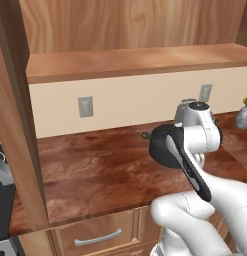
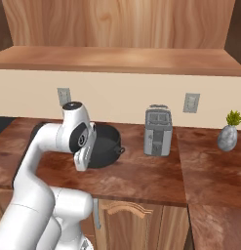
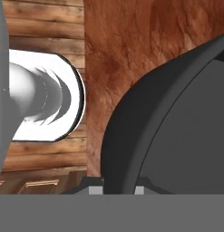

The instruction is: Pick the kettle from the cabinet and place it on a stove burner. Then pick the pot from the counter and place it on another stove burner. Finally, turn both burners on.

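Observation:
The pot, squat, round and dark, is on the reddish-brown counter in front of the toaster. My gripper comes down on its near rim. In the hand view the pot's dark wall runs between my two fingertips, so the gripper is shut on the rim. Whether the pot rests on the wood or is lifted I cannot tell. The cabinet shelf runs overhead. A strip of the black cooktop shows at the far left. A pale grey shape above it, cut off by the frame, may be the kettle.
A silver toaster stands right of the pot against the wall. A grey vase with a green plant is further right. The cabinet's side panel stands between the counter and the stove. Drawers lie below the counter edge.

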Motion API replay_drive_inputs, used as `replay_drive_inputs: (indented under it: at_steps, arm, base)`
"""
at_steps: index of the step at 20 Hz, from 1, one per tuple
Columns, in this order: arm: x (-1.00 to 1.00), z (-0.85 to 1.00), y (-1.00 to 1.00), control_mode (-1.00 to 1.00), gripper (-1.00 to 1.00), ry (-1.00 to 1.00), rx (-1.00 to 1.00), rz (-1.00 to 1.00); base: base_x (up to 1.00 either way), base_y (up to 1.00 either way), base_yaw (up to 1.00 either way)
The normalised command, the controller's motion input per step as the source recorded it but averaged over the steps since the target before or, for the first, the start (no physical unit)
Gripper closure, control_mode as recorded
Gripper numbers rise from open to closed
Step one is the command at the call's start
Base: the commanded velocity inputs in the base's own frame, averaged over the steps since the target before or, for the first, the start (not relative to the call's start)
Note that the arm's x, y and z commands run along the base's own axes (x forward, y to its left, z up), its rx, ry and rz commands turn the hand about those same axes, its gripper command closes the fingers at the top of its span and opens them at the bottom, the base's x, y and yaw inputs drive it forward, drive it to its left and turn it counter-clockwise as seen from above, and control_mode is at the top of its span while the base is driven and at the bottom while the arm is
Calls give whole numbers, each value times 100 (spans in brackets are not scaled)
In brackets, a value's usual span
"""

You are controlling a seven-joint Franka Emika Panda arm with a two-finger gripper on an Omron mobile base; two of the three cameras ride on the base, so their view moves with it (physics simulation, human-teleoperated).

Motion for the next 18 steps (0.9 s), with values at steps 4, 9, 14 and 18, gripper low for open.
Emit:
replay_drive_inputs:
  at_steps: [4,9,14,18]
  arm:
    - [-28,34,0,-100,100,0,0,0]
    - [-10,10,-1,-100,100,0,0,0]
    - [0,0,0,-100,100,0,0,0]
    - [-13,0,1,100,100,-4,0,0]
  base:
    - [0,0,0]
    - [0,0,0]
    - [0,0,0]
    - [-15,3,0]
